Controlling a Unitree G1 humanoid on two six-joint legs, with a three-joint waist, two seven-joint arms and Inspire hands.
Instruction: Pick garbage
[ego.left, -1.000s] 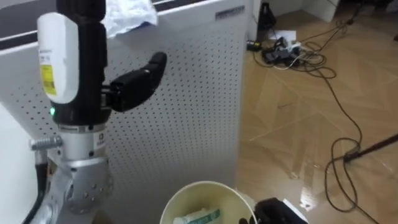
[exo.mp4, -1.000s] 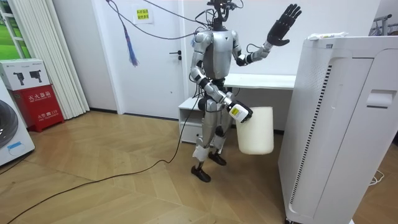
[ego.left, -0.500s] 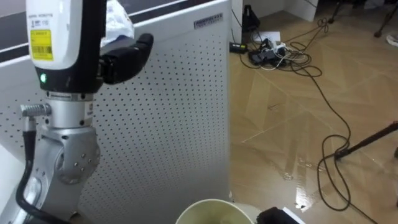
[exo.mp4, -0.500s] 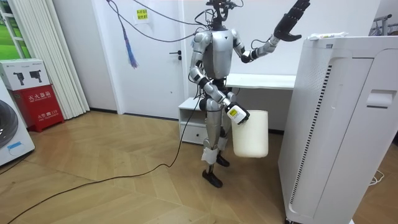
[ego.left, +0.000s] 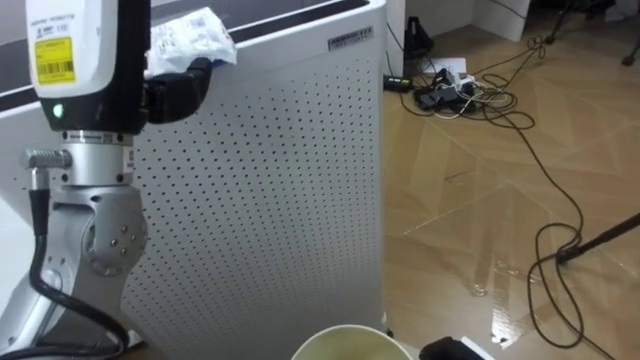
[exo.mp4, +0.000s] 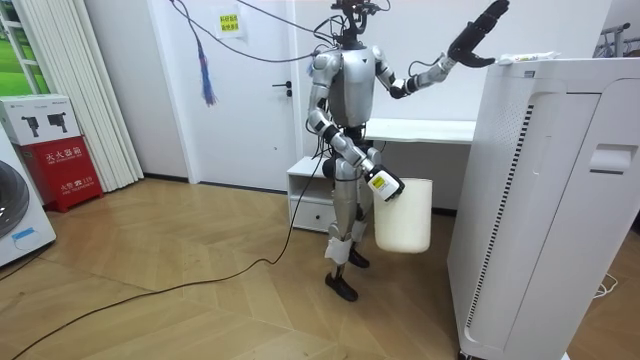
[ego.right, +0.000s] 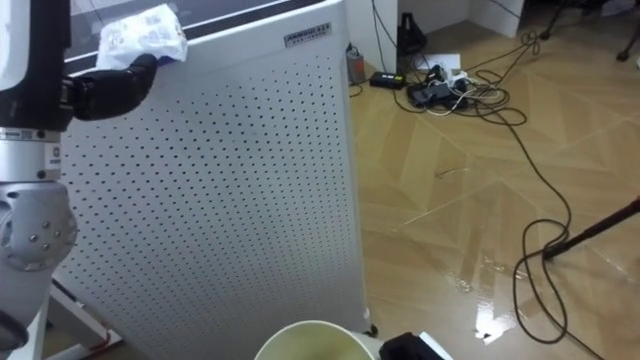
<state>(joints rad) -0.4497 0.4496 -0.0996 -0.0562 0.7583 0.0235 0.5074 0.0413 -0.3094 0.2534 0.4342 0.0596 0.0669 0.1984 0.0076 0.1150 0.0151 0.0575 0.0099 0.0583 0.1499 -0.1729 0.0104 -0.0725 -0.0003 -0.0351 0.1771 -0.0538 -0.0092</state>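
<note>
A crumpled white wrapper (ego.left: 190, 38) lies on the top edge of a tall white perforated appliance (ego.left: 270, 180). My left hand (ego.left: 175, 88) is raised to that edge with straight fingers, its tips pointing up, higher than the wrapper, and holding nothing. The room view has this hand (exo.mp4: 478, 28) stretched over the appliance's top toward the wrapper (exo.mp4: 522, 58). A cream bin (exo.mp4: 405, 212) hangs at my right side, with my right hand (ego.left: 452, 349) curled on its rim (ego.left: 345, 343). I stand close beside the appliance.
A power strip with tangled cables (ego.left: 450, 82) lies on the wooden floor at the right, and a black cable (ego.left: 560, 210) runs toward me. Behind me stands a white table (exo.mp4: 420, 130). A red box (exo.mp4: 60, 160) sits at the room view's left.
My left hand has moved a little toward the wrapper on the appliance. I have stepped closer, and the eye views have shifted with me.
</note>
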